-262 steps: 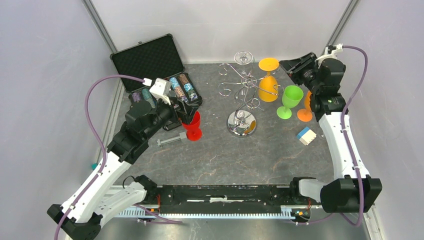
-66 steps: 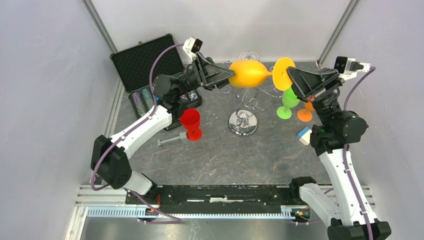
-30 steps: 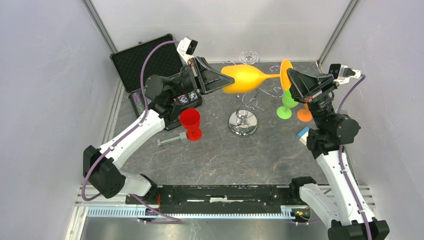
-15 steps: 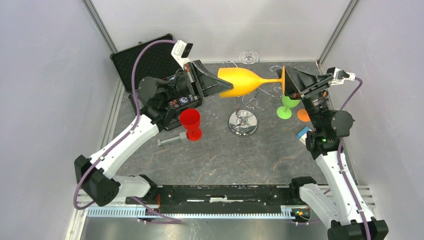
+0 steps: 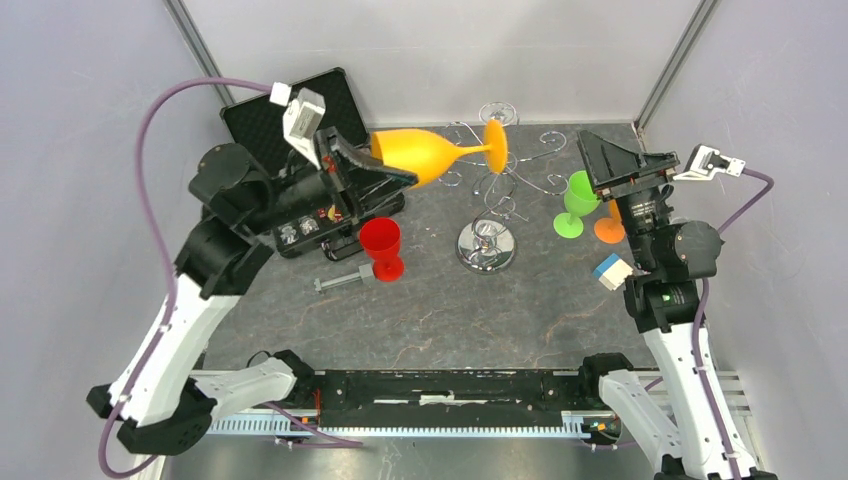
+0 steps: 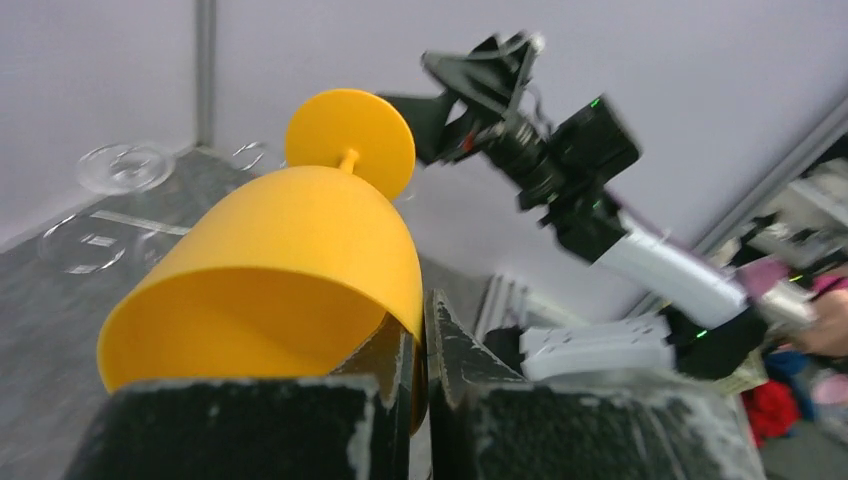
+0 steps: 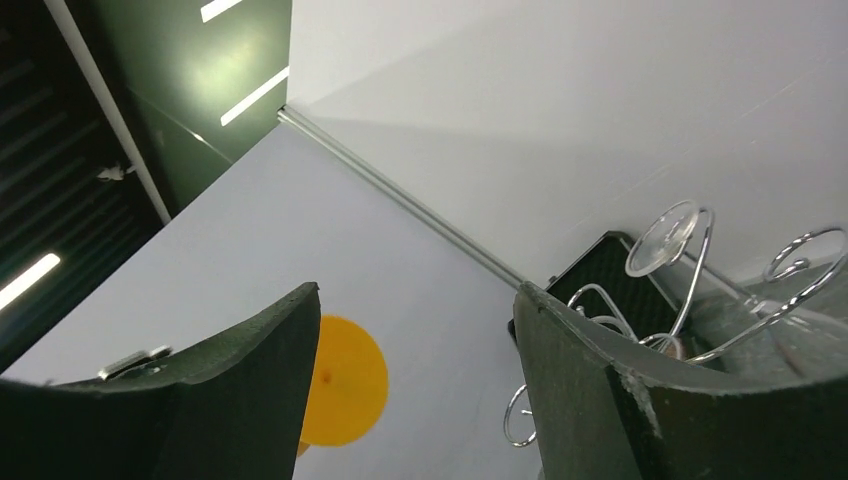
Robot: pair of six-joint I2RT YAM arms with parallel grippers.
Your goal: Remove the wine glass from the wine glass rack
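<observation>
Left jaws pinch orange wine glass (image 5: 425, 155) rim, sideways so foot clears wine glass rack (image 5: 484, 246), 11 o'clock; right jaws wide, empty.

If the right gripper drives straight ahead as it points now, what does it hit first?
Likely the foot of the orange wine glass, just off-centre between the open fingers of the right gripper; hooks of the wine glass rack sit aside. Depth unclear.
</observation>
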